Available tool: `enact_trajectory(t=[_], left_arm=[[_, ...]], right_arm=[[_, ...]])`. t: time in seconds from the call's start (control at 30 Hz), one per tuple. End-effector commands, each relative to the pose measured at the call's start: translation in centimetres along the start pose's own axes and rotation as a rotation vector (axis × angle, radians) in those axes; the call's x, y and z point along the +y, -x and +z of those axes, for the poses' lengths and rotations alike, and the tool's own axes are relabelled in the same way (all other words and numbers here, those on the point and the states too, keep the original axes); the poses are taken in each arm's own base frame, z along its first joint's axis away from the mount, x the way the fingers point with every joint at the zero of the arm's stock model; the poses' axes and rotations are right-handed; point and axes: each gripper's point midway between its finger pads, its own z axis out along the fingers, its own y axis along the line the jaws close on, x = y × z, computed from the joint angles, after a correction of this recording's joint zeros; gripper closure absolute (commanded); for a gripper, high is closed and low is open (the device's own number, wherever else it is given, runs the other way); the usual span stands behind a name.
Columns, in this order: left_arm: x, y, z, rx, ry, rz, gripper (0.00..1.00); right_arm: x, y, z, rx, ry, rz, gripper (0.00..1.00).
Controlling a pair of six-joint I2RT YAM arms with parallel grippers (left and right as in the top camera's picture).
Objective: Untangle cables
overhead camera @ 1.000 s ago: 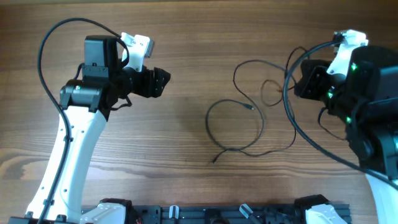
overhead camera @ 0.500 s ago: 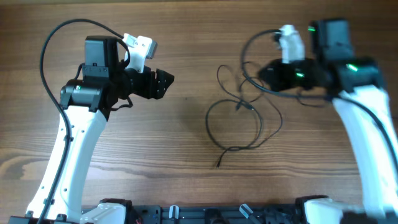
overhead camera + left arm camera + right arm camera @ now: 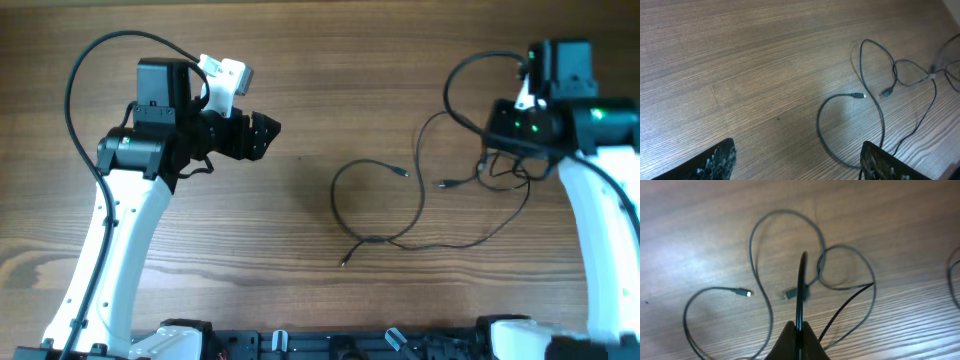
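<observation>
Thin dark cables (image 3: 415, 215) lie in loose loops on the wooden table, right of centre. One plug end (image 3: 403, 173) lies inside the left loop, another plug (image 3: 443, 184) lies to its right, and a third end (image 3: 343, 262) lies nearer the front. My right gripper (image 3: 800, 332) is shut on a cable strand (image 3: 802, 280) that rises from between its fingers; in the overhead view it (image 3: 497, 155) is over the cables' right side. My left gripper (image 3: 262, 135) is open and empty, well left of the cables. Its fingers (image 3: 720, 160) frame mostly bare table.
Wooden tabletop (image 3: 300, 60) all round. The arms' own thick black leads arc above each wrist, left (image 3: 80, 70) and right (image 3: 450, 85). A black rail (image 3: 340, 345) runs along the front edge.
My right arm swung left over the cables, then drew back right with a strand, pulling the right-hand loops out to the right. The left arm has barely moved.
</observation>
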Motion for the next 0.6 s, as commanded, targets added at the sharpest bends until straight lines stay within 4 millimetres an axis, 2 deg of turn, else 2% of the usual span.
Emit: enact_trajectory(t=[0.0,0.07,0.13,0.2,0.4,0.57], left_arm=[[-1.3,-0.1,0.3,0.005,-0.08,0.011,0.18],[-1.8,-0.3,0.8,0.019,-0.097,0.016,0.18],[-2.4,-0.9,2.1,0.059,-0.12,0.022,0.16],[-3.2,-1.6,4.0,0.099,-0.148,0.035,0.16],[-9.3,-2.2,9.7,0.129,-0.329,0.164,0.13],[-12.1,-4.5,14.2,0.185,-0.396,0.257,0.07]], right_arm=[[0.4,-0.6,1.8,0.075,0.004,0.052,0.96],[-0.7,-0.7,2.1,0.074,-0.063,0.099,0.96],[-3.0,-1.2,1.8,0.069,-0.199,0.186,0.96],[-3.8,-1.8,1.5,0.084,-0.242,0.21,0.96],[-3.3,-1.2,1.7,0.062,-0.217,0.212,0.96],[-1.3,-0.1,2.1,0.046,-0.102,0.109,0.96]])
